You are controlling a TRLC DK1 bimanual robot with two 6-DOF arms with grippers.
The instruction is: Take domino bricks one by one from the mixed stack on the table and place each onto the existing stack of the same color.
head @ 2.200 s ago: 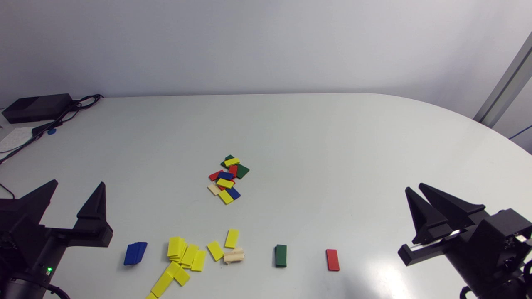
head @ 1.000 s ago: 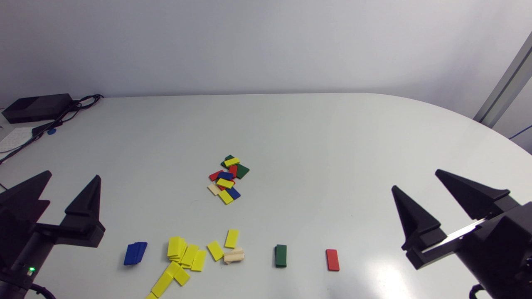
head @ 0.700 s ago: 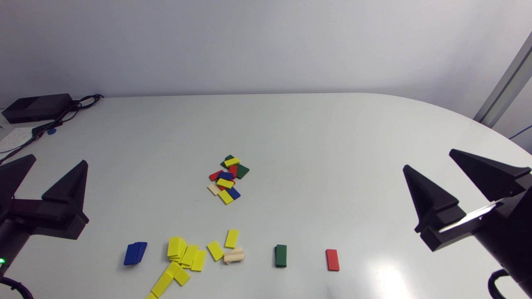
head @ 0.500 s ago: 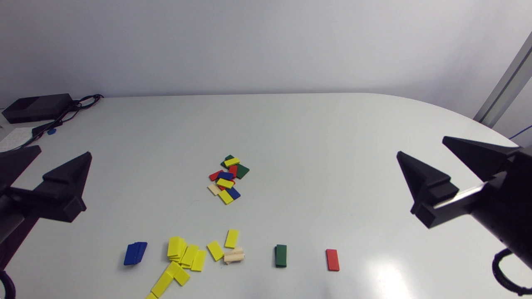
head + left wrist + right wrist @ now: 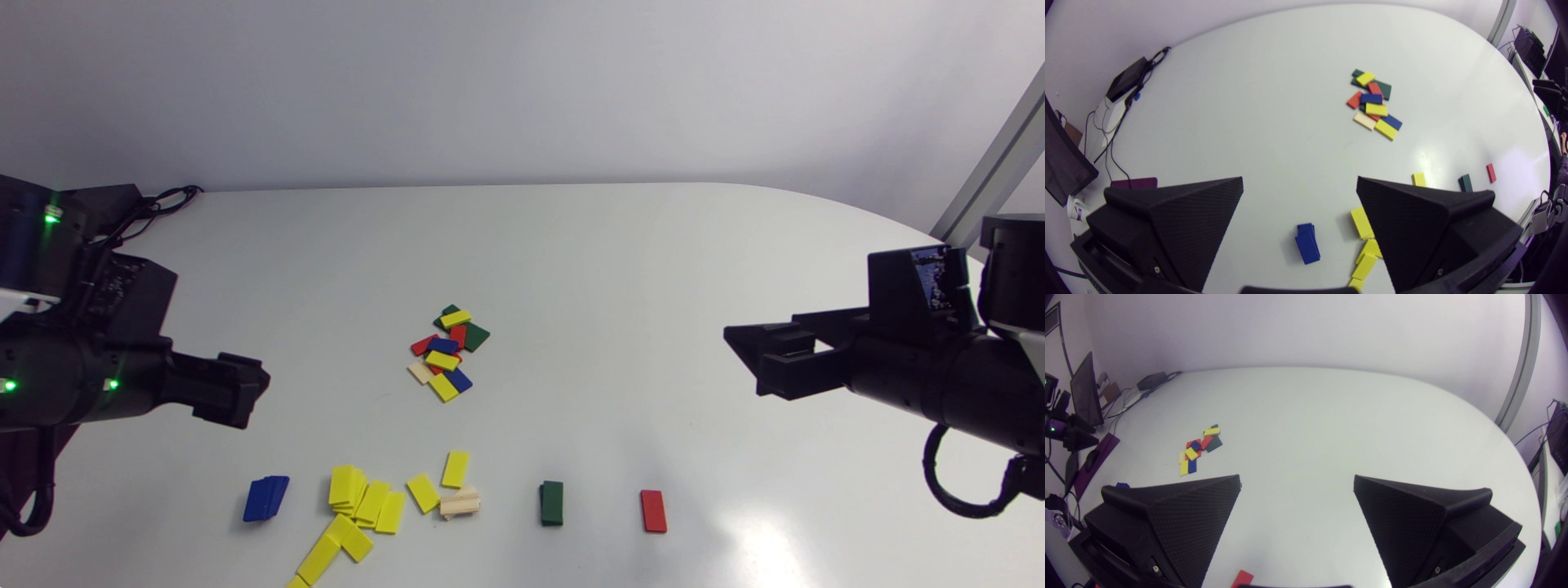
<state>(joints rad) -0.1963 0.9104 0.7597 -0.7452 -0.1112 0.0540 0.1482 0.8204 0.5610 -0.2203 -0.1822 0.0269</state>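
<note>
The mixed pile (image 5: pixel 445 351) of red, blue, yellow, green and pale wood bricks lies mid-table. Along the near edge stand a blue stack (image 5: pixel 265 498), scattered yellow bricks (image 5: pixel 363 502), a pale wood stack (image 5: pixel 460 503), a green stack (image 5: pixel 552 502) and a red brick (image 5: pixel 653 511). My left gripper (image 5: pixel 241 392) hovers left of the pile, open and empty, above the blue stack (image 5: pixel 1307 243). My right gripper (image 5: pixel 747 359) hovers to the right, open and empty, with the red brick (image 5: pixel 1242 578) under it. The pile (image 5: pixel 1374 104) lies ahead of the left gripper (image 5: pixel 1300 181).
A black box (image 5: pixel 1126 77) with cables (image 5: pixel 167 196) sits at the table's far left corner. The table's (image 5: pixel 620 261) rounded edge curves behind the right arm. A wide stretch of bare tabletop separates the pile from the sorted stacks.
Both arms have turned, so the grippers now point inward over the table rather than up. The left stayed open, and the right opened wider. No brick has moved.
</note>
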